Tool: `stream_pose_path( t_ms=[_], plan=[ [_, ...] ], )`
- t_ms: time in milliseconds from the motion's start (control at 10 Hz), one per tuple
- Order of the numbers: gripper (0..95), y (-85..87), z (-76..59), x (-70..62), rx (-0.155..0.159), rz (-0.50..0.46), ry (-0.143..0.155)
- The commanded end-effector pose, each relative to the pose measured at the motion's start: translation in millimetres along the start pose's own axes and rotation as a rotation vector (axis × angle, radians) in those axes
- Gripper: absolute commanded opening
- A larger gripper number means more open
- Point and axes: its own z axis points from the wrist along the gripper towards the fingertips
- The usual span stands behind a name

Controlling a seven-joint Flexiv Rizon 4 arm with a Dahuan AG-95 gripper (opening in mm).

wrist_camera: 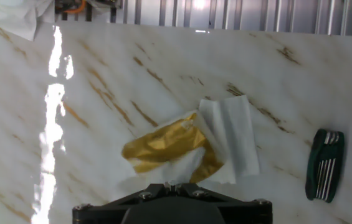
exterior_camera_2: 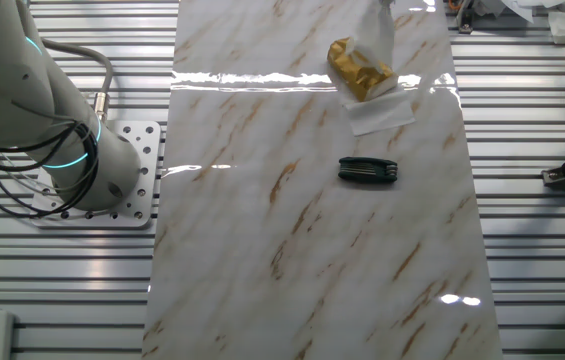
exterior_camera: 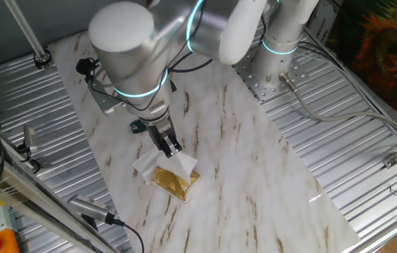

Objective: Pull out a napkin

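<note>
**Gripper pinching napkin above the gold packet**

The gripper (exterior_camera: 172, 148) hangs fingers-down over the marble table (exterior_camera: 254, 161), its tips close together on a raised peak of the napkin (exterior_camera: 181, 163). In one fixed view the white tissue rises from the packet (exterior_camera: 176, 181) to the fingertips, so the gripper is pinching the napkin. In the hand view the dark gripper (wrist_camera: 172, 202) shows at the bottom edge; the closed fingertips meet at the napkin there.

The napkin (wrist_camera: 182, 165) comes out of the packet (wrist_camera: 163, 143) just below the gripper, soft and creased against the gold foil. A flatter white sheet (wrist_camera: 232, 137) lies beside the packet, touching it and partly tucked under its edge. In the other fixed view the packet (exterior_camera_2: 359, 68) sits near the far end of the table (exterior_camera_2: 262, 250), with the sheet (exterior_camera_2: 382, 115) spreading out beneath it and the napkin (exterior_camera_2: 377, 35) lifted above it toward the top edge.

A dark folding tool (exterior_camera_2: 367, 170) lies on the marble near the packet, apart from it. The arm's base (exterior_camera_2: 72, 160) stands on a perforated plate to one side of the table.
</note>
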Motion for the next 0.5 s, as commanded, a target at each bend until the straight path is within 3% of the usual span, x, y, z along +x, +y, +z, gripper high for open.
stream_pose_path(
  t_ms=[100,500],
  plan=[
    [0.0,4.5,-7.5,0.7,0.0,0.002,0.009],
    [0.0,6.7,-21.5,-3.7,-0.004,-0.022,0.025]
  ],
)
